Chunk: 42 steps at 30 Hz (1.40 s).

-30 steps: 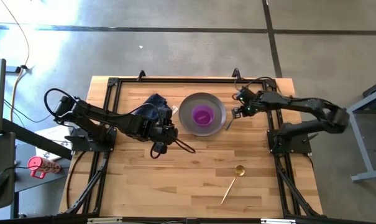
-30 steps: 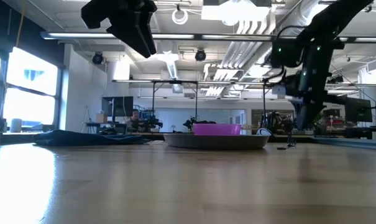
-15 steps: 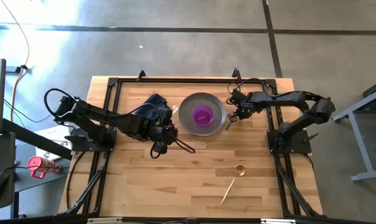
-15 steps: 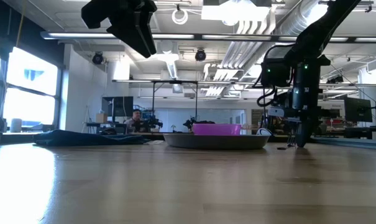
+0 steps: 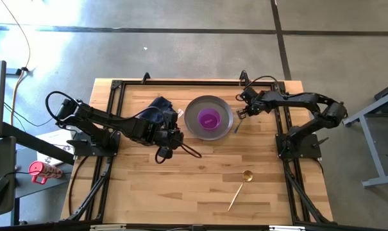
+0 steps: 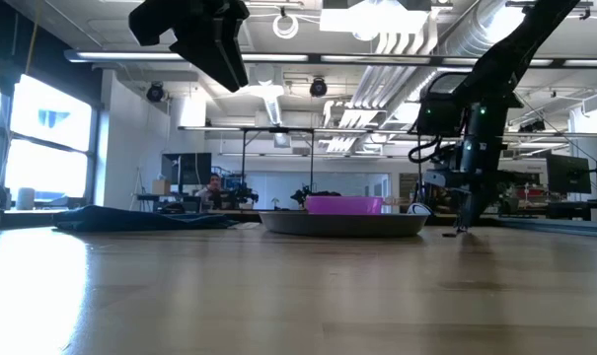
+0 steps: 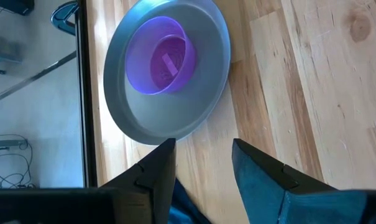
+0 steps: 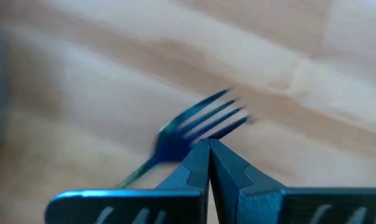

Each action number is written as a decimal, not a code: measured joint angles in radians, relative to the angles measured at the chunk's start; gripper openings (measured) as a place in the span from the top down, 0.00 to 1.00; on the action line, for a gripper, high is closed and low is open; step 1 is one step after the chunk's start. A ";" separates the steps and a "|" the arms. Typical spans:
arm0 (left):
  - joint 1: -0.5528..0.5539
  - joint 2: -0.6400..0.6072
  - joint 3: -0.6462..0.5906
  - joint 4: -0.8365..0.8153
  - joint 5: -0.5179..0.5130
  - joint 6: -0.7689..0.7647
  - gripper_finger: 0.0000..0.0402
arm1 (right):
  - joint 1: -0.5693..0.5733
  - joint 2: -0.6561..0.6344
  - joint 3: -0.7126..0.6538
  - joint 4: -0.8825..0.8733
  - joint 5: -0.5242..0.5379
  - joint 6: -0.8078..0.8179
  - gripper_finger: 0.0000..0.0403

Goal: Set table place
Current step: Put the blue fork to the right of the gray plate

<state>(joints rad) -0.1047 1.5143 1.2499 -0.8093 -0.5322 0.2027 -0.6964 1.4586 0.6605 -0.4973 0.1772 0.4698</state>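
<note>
The grey plate (image 5: pixel 224 110) lies on the table (image 5: pixel 181 186) at the far middle, with the magenta bowl (image 5: pixel 209 119) in it. The teal-handled fork (image 8: pixel 206 118) lies on the wood at the plate's right side (image 5: pixel 235 128). My right gripper (image 8: pixel 207 144) is shut, its tips low at the fork's tines. My left gripper (image 7: pixel 203 155) is open and empty, high over the table (image 5: pixel 174 138), left of the plate. The navy napkin (image 5: pixel 158 109) lies bunched under the left arm. The gold spoon (image 5: pixel 238 189) lies near the front right. My right gripper points down with its shut fingertips (image 8: pixel 197 155) at the fork's tines, the tine ends showing beyond them. I cannot tell whether the fingertips touch the fork. The fork lies flat on the table.
The black metal frame (image 5: pixel 113 96) runs along the table's edges, and both arm bases stand on it. Bare wood lies in front of the plate, between the plate and the spoon. A room with desks and lamps shows beyond the table in the low view (image 6: pixel 278 187).
My right gripper has come down toward the table at the plate's right side, then risen slightly and shifted a little toward the far edge. Its arm still reaches out to the plate's right side. The left arm, plate, bowl, napkin and spoon have kept still.
</note>
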 joint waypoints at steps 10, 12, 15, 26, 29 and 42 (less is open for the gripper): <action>0.000 0.000 0.000 -0.001 0.001 -0.002 0.64 | -0.036 0.000 0.000 0.081 -0.046 -0.024 1.00; 0.000 0.000 0.000 -0.001 0.001 -0.002 0.64 | -0.036 0.000 0.000 0.084 -0.082 -0.012 1.00; 0.000 0.000 0.000 -0.001 0.001 -0.003 0.64 | -0.003 0.000 0.000 0.084 -0.115 0.009 1.00; 0.000 0.000 0.000 0.000 -0.001 -0.004 0.64 | 0.180 -0.001 0.000 0.091 -0.069 0.120 1.00; 0.000 0.000 0.000 0.000 -0.002 -0.004 0.64 | 0.201 -0.001 0.000 0.087 -0.052 0.133 1.00; 0.000 0.000 0.000 0.000 -0.002 0.002 0.64 | 0.222 0.000 -0.006 0.060 -0.016 0.143 1.00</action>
<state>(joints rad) -0.1047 1.5143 1.2499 -0.8097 -0.5346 0.2043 -0.4747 1.4587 0.6548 -0.4375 0.1616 0.6132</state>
